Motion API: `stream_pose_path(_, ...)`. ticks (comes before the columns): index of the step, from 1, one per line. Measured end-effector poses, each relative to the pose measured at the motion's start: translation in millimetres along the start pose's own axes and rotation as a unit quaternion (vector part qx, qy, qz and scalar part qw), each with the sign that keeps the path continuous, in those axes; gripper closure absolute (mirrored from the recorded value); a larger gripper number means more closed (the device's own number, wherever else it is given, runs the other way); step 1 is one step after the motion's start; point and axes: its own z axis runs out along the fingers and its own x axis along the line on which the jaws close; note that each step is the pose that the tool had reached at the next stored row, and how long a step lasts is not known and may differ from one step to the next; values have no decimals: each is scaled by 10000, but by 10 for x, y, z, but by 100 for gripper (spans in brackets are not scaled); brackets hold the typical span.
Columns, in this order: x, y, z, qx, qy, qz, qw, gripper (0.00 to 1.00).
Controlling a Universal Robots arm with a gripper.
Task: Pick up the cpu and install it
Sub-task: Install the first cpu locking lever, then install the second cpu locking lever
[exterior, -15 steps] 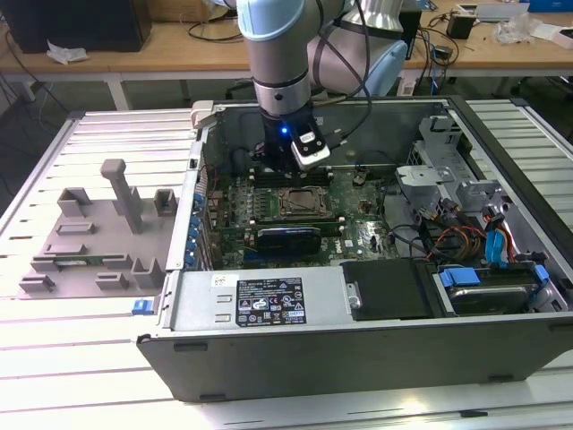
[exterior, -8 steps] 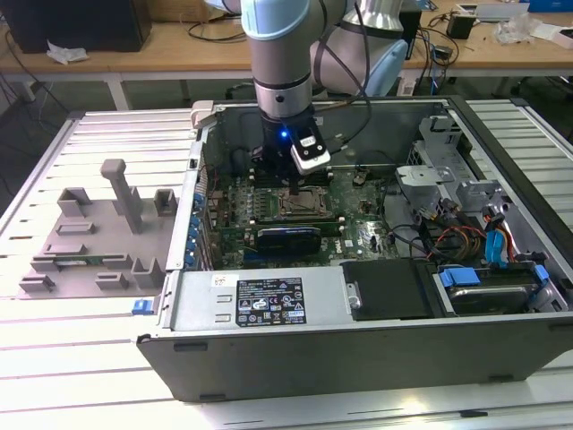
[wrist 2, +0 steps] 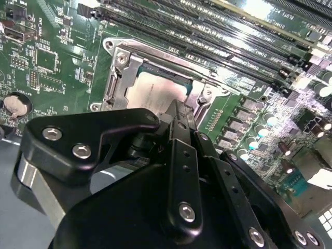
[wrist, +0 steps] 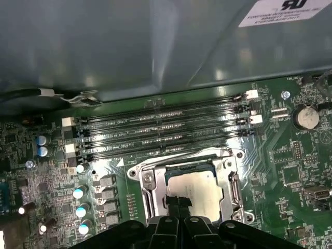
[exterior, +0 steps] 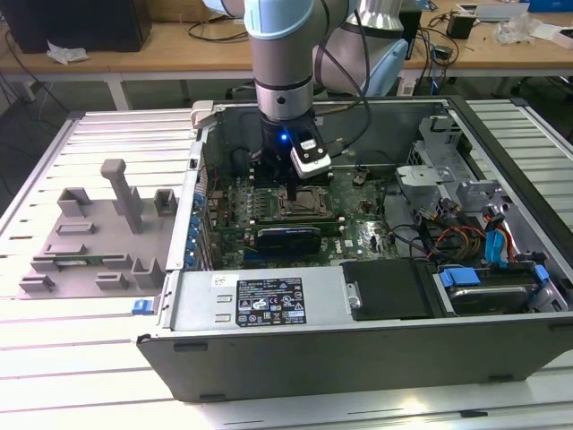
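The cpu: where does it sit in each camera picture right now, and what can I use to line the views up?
Exterior view: the cpu is a small square inside the socket frame, directly beneath the tool.
Second wrist view: the cpu lies in the socket frame, partly covered by the tool.
First wrist view: the cpu lies in the socket frame, with the tool over its edge.
Shared landmark: the socket frame.

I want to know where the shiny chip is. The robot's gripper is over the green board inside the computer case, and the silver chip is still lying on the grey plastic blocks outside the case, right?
Not quite. The gripper is over the green board, but the cpu lies in the metal-framed socket on that board, not on the grey blocks. Both wrist views show it there.
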Motion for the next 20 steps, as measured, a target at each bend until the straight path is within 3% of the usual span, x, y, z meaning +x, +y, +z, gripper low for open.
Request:
stream_pose_path(4, -5, 2, 1, 2, -1, -1, 10000, 89)
stream_pose_path(7, -88, 14, 10, -3, 3, -70, 10000, 89)
stream_pose_path(8, -146, 26, -60, 215, 51, -223, 9995, 89)
stream_pose_path(9, -157, 33, -232, 220, 51, -225, 9995, 89)
stream_pose_path(10, -220, 41, -232, 217, 69, -312, 9993, 89)
stream_pose_path(11, -230, 46, -297, 215, 75, -333, 9992, 89)
stream_pose_path(20, -230, 46, -300, 216, 75, -333, 9992, 89)
